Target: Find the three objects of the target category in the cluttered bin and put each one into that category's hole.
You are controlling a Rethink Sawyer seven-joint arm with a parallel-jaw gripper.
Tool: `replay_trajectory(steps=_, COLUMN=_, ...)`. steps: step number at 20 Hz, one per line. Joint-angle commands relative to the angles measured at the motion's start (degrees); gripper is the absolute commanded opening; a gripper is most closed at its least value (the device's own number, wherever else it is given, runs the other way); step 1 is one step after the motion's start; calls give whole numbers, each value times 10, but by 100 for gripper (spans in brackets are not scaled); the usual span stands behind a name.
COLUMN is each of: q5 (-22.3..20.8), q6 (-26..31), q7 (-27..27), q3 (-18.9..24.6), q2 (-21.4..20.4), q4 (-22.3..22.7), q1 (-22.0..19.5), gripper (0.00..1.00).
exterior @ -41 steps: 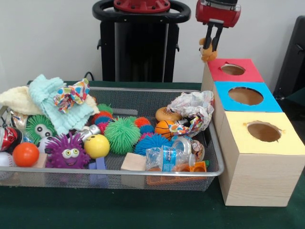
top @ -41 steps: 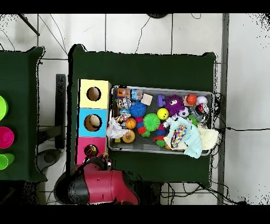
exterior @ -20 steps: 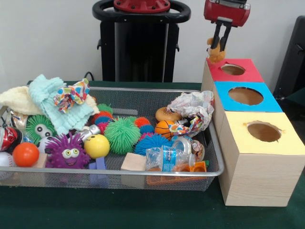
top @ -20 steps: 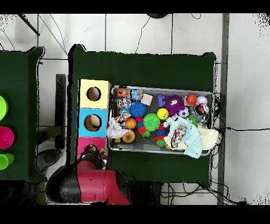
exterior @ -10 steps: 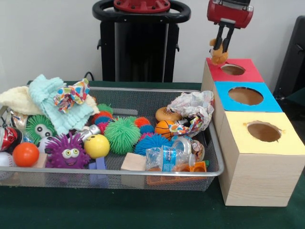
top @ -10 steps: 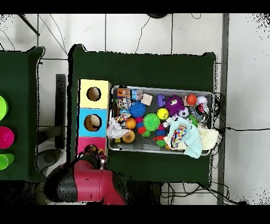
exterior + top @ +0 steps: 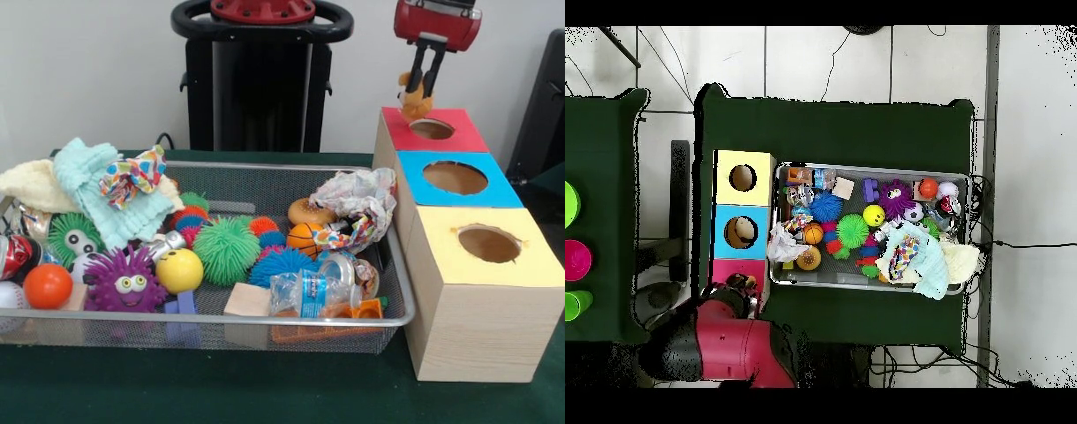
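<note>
I see my gripper point(image 7: 423, 92) clamped on a small orange plush toy point(image 7: 413, 102), holding it above the red-topped box point(image 7: 459, 134), just beside its round hole point(image 7: 432, 129)

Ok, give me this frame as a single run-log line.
gripper: shut on small orange toy | position: above red box, near its hole | toy: not yet released | bin: cluttered
</note>
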Motion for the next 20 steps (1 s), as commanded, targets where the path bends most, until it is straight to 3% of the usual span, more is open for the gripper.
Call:
replay_trajectory(steps=1, q5=37, q6=20, q7=149, q3=-6, q2=24, q4=-37, q1=4, gripper=0)
replay_trajectory(steps=13, q5=69, q6=17, q7=150, q3=-2, q2=29, q4=-43, q1=17, gripper=0)
replay_trajectory(steps=20, q5=97, q6=-19, q7=134, q3=43, q2=19, q4=-16, q1=-9, gripper=0)
